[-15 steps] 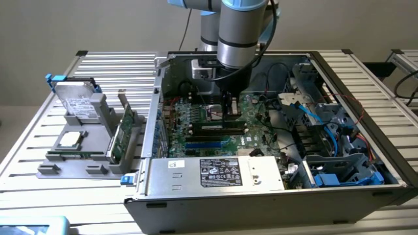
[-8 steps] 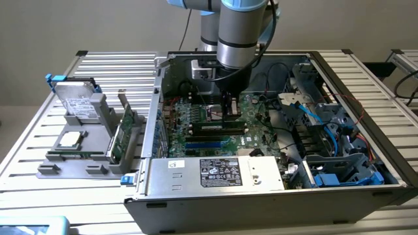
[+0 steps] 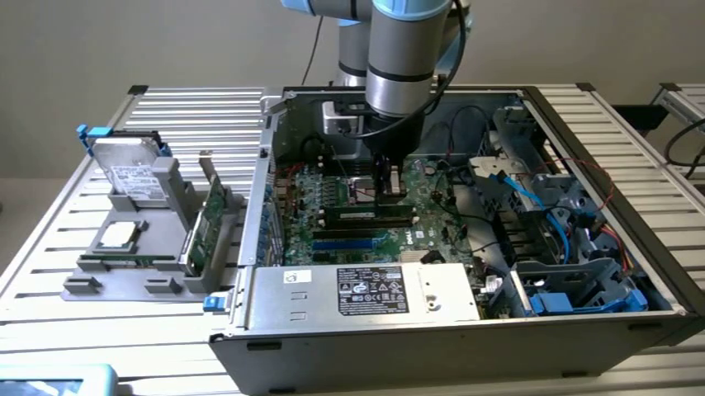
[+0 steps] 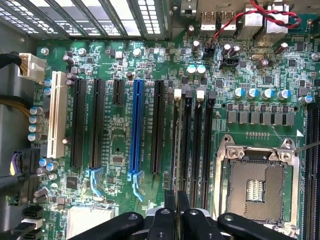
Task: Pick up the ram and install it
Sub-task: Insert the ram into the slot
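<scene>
The ram (image 3: pixel 364 216) is a long dark stick standing on edge across the memory slots (image 3: pixel 358 235) on the motherboard, inside the open computer case (image 3: pixel 441 346). My gripper (image 3: pixel 385 196) reaches straight down from the arm and is shut on the ram's top edge near its middle. In the wrist view the two fingers (image 4: pixel 170 205) stand almost together, and the ram (image 4: pixel 175 150) shows as a thin edge-on line running away from my gripper (image 4: pixel 176 202) along the black memory slots (image 4: pixel 197 140). Whether the ram is pressed fully home I cannot tell.
The CPU socket (image 4: pixel 255 185) lies right beside the memory slots, a blue expansion slot (image 4: pixel 136 130) on the other side. A power supply (image 3: pixel 364 293) fills the case's front; blue cables (image 3: pixel 529 198) hang at the exterior view's right. Outside the case, a grey fixture (image 3: pixel 144 256) holds a hard drive (image 3: pixel 132 177) and a green card (image 3: pixel 207 223).
</scene>
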